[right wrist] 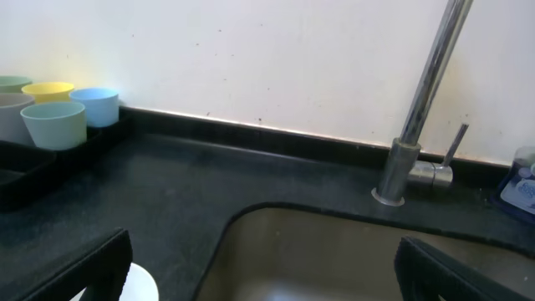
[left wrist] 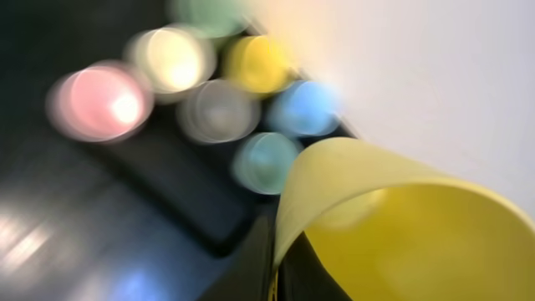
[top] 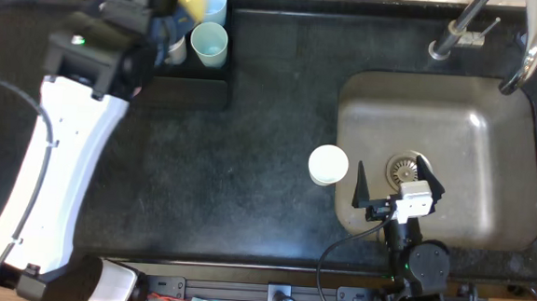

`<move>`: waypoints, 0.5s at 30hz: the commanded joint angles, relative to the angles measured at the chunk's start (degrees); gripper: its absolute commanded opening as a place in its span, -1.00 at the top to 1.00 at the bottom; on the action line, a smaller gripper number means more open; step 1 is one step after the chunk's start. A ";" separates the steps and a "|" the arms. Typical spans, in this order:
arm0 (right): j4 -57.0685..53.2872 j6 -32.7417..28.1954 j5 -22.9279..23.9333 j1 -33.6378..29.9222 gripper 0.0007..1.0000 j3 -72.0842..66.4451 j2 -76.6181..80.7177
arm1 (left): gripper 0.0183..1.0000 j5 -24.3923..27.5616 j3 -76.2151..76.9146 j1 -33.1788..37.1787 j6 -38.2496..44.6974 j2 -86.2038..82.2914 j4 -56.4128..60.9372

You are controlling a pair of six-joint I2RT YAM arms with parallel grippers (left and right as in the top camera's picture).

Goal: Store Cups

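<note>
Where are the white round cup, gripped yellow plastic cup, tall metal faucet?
white round cup (top: 328,164), top view, top face
yellow plastic cup (left wrist: 401,238), left wrist view, inner wall
tall metal faucet (right wrist: 420,92), right wrist view, upright pipe

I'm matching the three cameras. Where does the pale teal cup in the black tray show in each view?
Top view: teal cup upper left, at the tray's right side.
Left wrist view: teal cup, blurred, just beyond the near yellow cup.
Right wrist view: teal cup, frontmost of the group on the tray.
Shared landmark: the black tray.
</note>
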 commanded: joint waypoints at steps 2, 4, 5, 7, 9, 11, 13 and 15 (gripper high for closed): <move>0.37 -0.15 0.20 -0.11 -1.00 -0.76 -0.42 | 0.96 -0.37 -3.08 4.37 -27.39 2.14 -10.60; 0.37 -0.15 0.20 -0.11 -1.00 -0.76 -0.42 | 0.96 1.68 -4.68 5.64 -31.39 2.38 -12.83; 0.37 -0.17 0.20 -0.11 -0.99 -0.76 -0.42 | 0.96 2.12 -5.33 6.12 -31.98 2.64 -13.14; 0.37 -0.17 0.20 -0.11 -1.00 -0.76 -0.42 | 0.96 2.58 -6.36 6.84 -32.35 3.41 -13.25; 0.37 -0.17 0.20 -0.11 -1.00 -0.76 -0.42 | 0.96 3.08 -7.02 7.41 -32.33 4.59 -13.22; 0.37 -0.17 0.20 -0.11 -0.99 -0.76 -0.42 | 0.96 4.68 -7.65 8.07 -32.33 6.21 -12.85; 0.37 -0.17 0.20 -0.11 -0.99 -0.76 -0.42 | 0.96 6.08 -7.78 8.63 -32.30 7.93 -12.81; 0.37 -0.15 0.20 -0.11 -1.00 -0.76 -0.42 | 0.96 6.71 -7.78 9.18 -32.30 9.75 -12.66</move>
